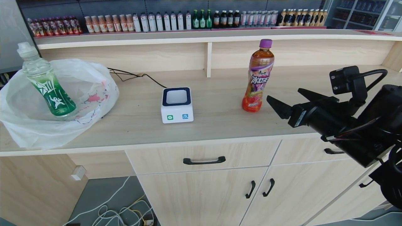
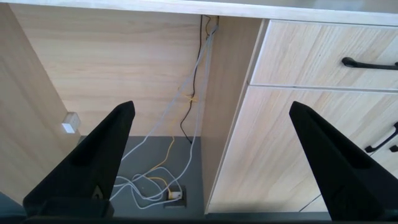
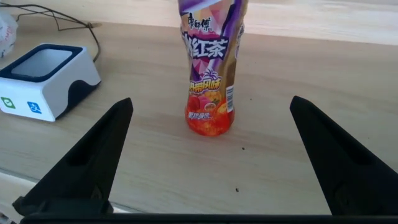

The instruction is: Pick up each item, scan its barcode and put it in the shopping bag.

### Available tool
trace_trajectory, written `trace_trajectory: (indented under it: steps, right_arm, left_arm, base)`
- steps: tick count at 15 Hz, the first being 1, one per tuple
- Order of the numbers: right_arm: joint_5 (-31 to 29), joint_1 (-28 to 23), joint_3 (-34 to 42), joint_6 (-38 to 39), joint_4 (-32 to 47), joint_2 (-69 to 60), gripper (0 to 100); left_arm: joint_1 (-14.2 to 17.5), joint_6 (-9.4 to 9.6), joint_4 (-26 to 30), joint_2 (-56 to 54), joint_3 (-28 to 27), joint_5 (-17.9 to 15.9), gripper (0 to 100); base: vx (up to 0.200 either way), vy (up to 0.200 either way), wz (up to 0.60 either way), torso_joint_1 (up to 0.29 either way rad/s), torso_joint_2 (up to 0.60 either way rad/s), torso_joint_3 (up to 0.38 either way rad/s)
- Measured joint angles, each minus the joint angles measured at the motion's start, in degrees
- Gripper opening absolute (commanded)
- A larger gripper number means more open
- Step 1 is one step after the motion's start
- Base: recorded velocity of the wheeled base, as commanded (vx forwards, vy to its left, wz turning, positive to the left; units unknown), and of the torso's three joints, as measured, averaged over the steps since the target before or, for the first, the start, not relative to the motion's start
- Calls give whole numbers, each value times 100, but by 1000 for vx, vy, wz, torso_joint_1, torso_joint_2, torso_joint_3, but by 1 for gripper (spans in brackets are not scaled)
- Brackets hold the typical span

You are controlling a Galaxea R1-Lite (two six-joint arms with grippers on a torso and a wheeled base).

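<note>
As the right gripper (image 1: pixel 282 94) hangs with its fingers spread wide and nothing between them, a tea bottle (image 1: pixel 258 78) stands upright on the wooden counter (image 1: pixel 220 125), to the right of the white barcode scanner (image 1: pixel 176 105) and just ahead of the fingertips. The bottle has a purple cap, orange drink and a purple-and-orange label with large white characters above a picture of fruit. The scanner has a dark-rimmed window on top and two small square icons on its front, one green and one blue. To the scanner's left, a clear bottle (image 1: pixel 47 84) with a green label bearing a white figure leans inside the translucent shopping bag (image 1: pixel 94 91), which carries red and dark printing. A black cable (image 1: pixel 132 75) runs along the counter behind the scanner. The left gripper (image 2: pixel 211 104), fingers likewise apart and empty, sits lower than the scanner, facing the cabinet front below the countertop.
</note>
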Motion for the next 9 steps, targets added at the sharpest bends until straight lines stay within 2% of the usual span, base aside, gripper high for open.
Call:
trace_trajectory:
  steps: [9]
  right_arm:
    - [238, 9, -763, -11, -61, 668, 100]
  left_arm:
    - [0, 0, 2, 0, 0, 0, 100]
  base:
    - [0, 0, 0, 0, 0, 0]
